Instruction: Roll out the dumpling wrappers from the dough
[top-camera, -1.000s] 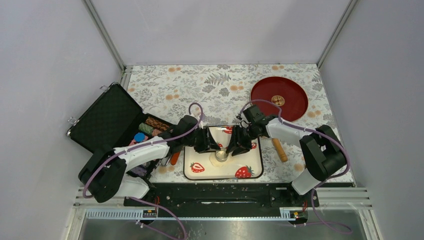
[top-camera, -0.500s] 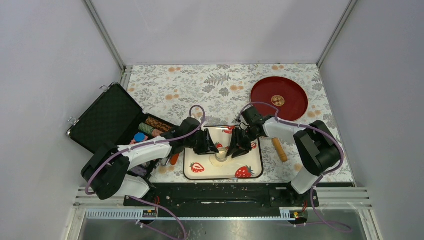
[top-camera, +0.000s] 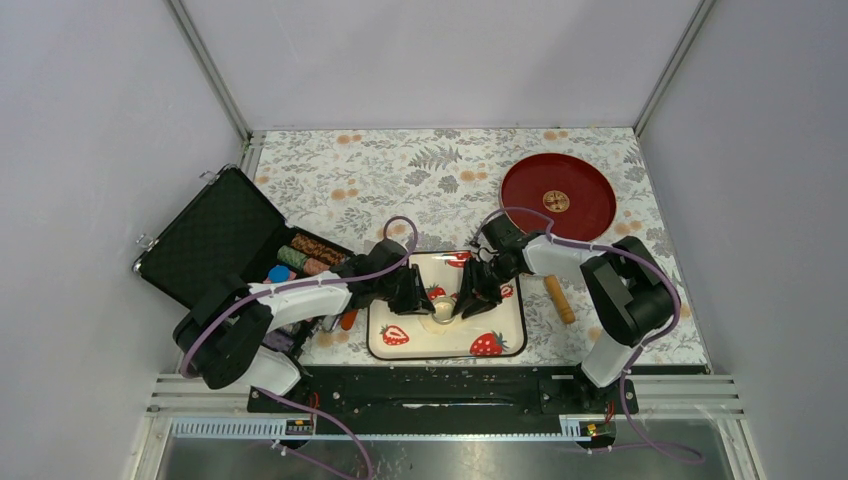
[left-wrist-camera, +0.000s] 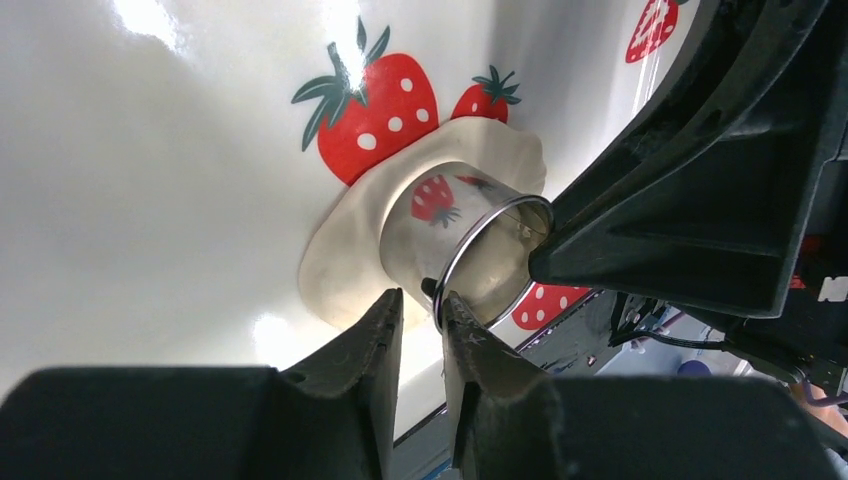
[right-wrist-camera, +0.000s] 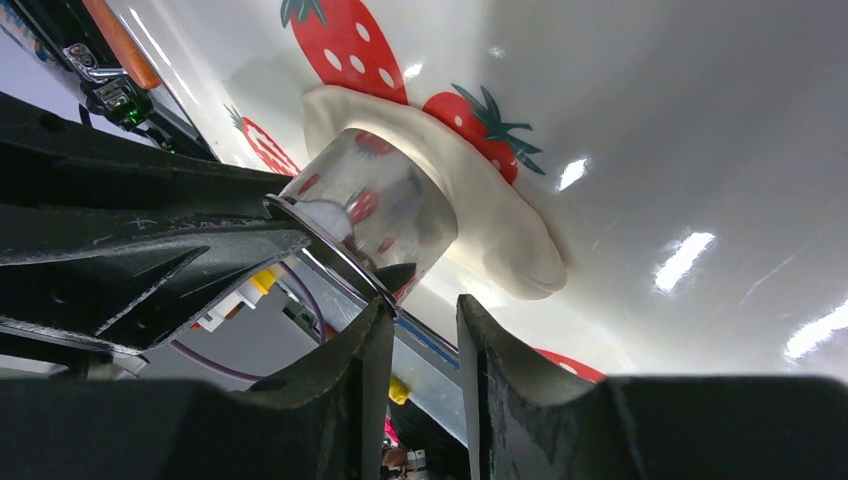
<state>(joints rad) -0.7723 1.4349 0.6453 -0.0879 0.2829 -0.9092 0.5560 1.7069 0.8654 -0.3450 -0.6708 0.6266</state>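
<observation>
At the left of the counter (top-camera: 330, 175) an open black case (top-camera: 215, 240) holds tools that are not in use. The left gripper (left-wrist-camera: 420, 300) has its fingers drawn to a narrow slit astride the rim of the ring cutter (left-wrist-camera: 455, 235); I cannot tell whether they pinch it. The cutter stands on the dough (left-wrist-camera: 345, 260), a flattened pale sheet in the middle of the strawberry tray (top-camera: 440, 345), so the rolling looks done and cutting is the step in hand. The right gripper (right-wrist-camera: 420, 310) meets the cutter from the other side, fingers apart, the rim against one and clear of the other. The wooden roller (top-camera: 559, 299) lies beside the tray. On the red plate (top-camera: 580, 215) no wrapper shows, so lifting out a disc and placing it are likely left
</observation>
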